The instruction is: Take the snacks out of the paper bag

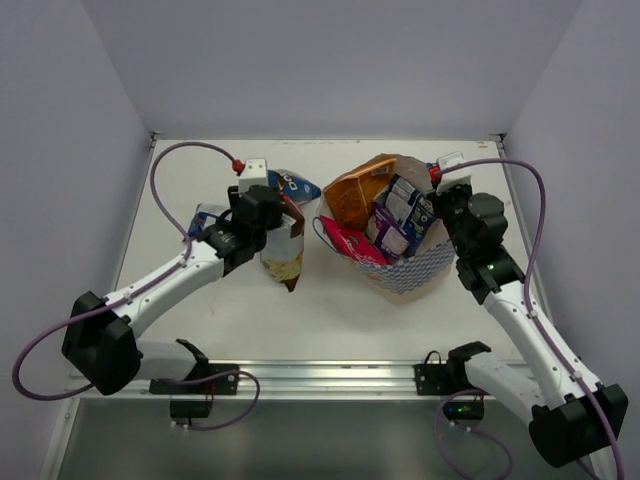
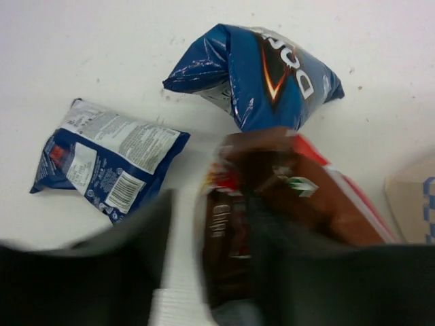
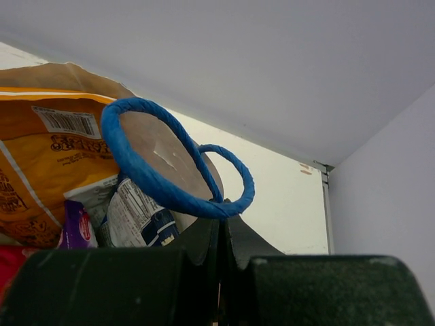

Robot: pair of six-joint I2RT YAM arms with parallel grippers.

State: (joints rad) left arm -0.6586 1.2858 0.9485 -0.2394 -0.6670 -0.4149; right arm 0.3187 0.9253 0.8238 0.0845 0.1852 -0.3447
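Note:
My left gripper (image 1: 264,226) is opening around the red-brown chips bag (image 1: 283,256), which hangs above the table left of the paper bag. In the left wrist view the chips bag (image 2: 285,193) sits between my blurred fingers (image 2: 143,244). A blue packet (image 1: 291,183) (image 2: 262,68) and a blue-white packet (image 1: 206,217) (image 2: 109,159) lie on the table. The checkered paper bag (image 1: 420,268) holds orange (image 1: 356,196), pink-red (image 1: 349,242), purple (image 1: 386,233) and dark blue (image 1: 408,205) packets. My right gripper (image 1: 446,207) (image 3: 222,234) is shut on the bag's rim by its blue cord handle (image 3: 146,178).
The table's back wall and side walls close in the workspace. The paper bag's corner (image 2: 414,197) shows at the right edge of the left wrist view. The orange packet (image 3: 41,170) fills the left of the right wrist view.

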